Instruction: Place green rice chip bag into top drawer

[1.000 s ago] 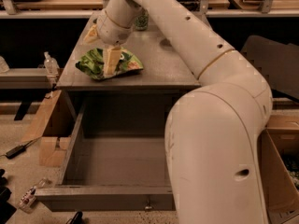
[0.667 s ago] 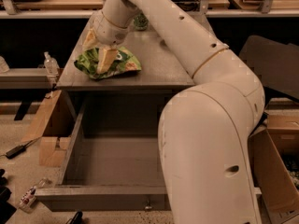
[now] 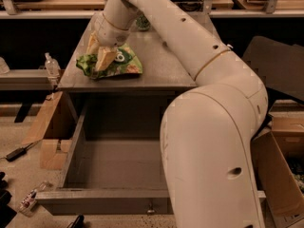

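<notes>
The green rice chip bag (image 3: pixel 116 63) lies crinkled on the grey table top (image 3: pixel 156 56), near its front left. My gripper (image 3: pixel 99 52) is down at the bag's left part, with its tan fingers (image 3: pixel 105 58) apart and touching the foil. The bag still rests on the table. The top drawer (image 3: pixel 80 141) is pulled out below the table, grey and empty inside, with a small knob (image 3: pixel 151 208) on its front. My arm's large white body (image 3: pixel 213 156) hides the drawer's right side.
A green can (image 3: pixel 142 23) stands at the back of the table. Wooden blocks (image 3: pixel 50 137) and a small bottle (image 3: pixel 51 64) are at the left. A cardboard box (image 3: pixel 280 175) stands at the right. Cables and small items lie on the floor at the lower left.
My gripper has shifted a little to the left over the bag and sits lower on it. The bag has shifted slightly and changed shape; the drawer has not moved.
</notes>
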Motion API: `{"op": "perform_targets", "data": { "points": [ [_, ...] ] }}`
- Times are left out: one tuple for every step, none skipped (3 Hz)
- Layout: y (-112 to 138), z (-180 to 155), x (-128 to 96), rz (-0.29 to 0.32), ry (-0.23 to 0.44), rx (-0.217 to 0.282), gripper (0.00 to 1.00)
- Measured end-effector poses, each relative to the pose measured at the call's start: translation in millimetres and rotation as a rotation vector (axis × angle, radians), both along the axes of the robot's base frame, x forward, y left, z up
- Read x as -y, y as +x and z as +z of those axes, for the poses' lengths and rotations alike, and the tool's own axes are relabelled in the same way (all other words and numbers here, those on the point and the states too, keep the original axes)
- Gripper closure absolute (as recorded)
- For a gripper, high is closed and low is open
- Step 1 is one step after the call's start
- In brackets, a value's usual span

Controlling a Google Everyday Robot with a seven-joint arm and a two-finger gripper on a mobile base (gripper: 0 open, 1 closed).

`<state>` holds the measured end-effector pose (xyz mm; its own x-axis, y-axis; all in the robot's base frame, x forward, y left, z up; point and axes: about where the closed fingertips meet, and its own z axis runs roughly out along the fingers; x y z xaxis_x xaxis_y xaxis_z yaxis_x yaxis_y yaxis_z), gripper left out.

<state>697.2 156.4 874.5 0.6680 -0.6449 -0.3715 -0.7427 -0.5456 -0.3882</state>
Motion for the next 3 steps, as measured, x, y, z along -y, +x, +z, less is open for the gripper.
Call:
{"op": "perform_targets", "data": {
  "points": [
    [0.6,-2.8,-2.8,0.002,0.001,-0.002,0.51],
    [1.1,-5.8,-5.7,0.004,0.002,-0.004,0.27],
    [1.5,-8.6,-8.3,0.006,0.003,-0.006,0.04]
  ]
}}
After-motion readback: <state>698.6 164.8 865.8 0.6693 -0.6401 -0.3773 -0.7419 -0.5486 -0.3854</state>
